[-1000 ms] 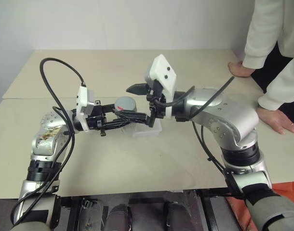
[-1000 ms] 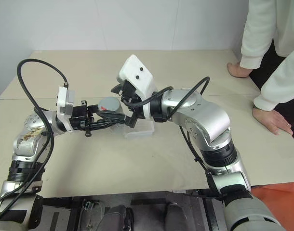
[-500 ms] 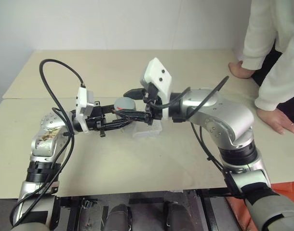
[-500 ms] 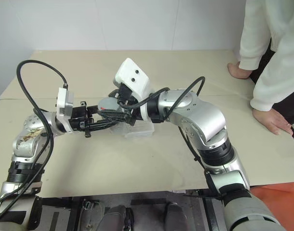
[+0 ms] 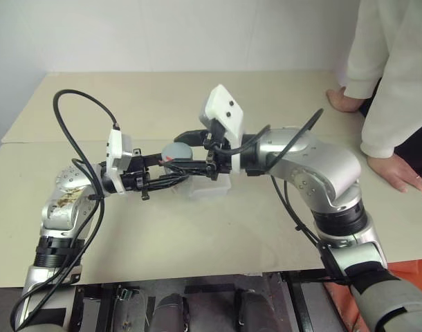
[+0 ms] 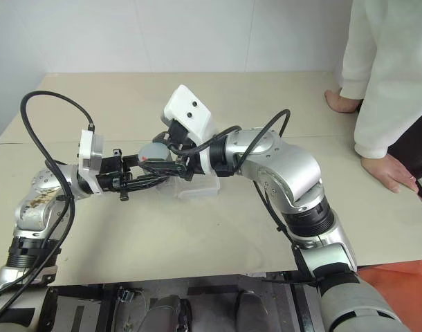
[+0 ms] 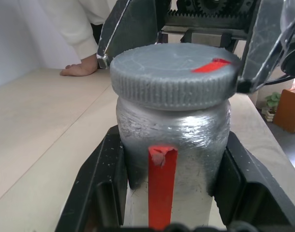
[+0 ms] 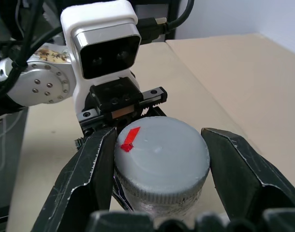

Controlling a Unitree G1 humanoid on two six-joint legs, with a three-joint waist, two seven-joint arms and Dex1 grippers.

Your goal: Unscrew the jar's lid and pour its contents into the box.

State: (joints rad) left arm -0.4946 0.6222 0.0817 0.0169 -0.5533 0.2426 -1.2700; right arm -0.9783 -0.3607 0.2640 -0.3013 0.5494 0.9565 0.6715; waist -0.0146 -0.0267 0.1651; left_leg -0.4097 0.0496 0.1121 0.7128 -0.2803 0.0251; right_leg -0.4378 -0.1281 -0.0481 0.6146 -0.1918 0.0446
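The silvery jar (image 7: 171, 130) with a red strip on its side is held upright above the table, beside the left edge of the clear box (image 5: 216, 189). My left gripper (image 5: 176, 171) reaches in from the left, shut on the jar's body. The grey ribbed lid (image 8: 159, 159), with a red mark on top, sits on the jar. Coming from the right, my right gripper (image 5: 184, 151) is shut on the lid, one black finger (image 8: 96, 164) pressed to each side. The jar's contents are hidden.
A person stands at the table's right side with one hand (image 5: 346, 99) at the far right and the other hand (image 5: 399, 170) nearer. A seam (image 5: 52, 140) runs across the beige tabletop. The table's front edge (image 5: 197, 271) lies close below my arms.
My right gripper, open around the lid a second ago, has shut on it. The left gripper keeps its hold on the jar. The person has leaned further in at the right.
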